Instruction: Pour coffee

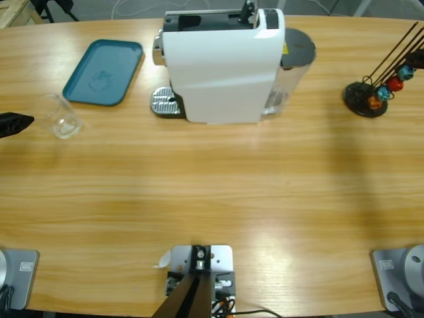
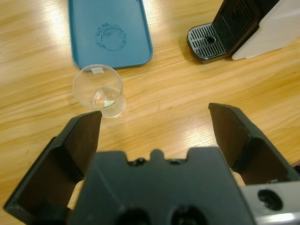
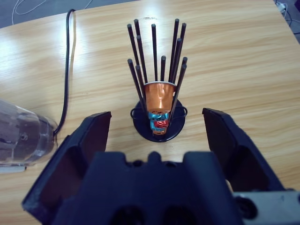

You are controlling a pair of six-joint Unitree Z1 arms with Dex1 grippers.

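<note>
Nothing is poured yet: the glass cup (image 2: 99, 90) stands empty beside the tray (image 2: 110, 32), not under the coffee machine (image 1: 222, 65), while the left gripper (image 2: 154, 119) and the right gripper (image 3: 157, 124) are both spread wide, holding nothing.

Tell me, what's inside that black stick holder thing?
The round black wire capsule rack holds a shiny orange coffee capsule on top, with blue and red capsules stacked beneath. How many sit lower is hidden behind them.
</note>
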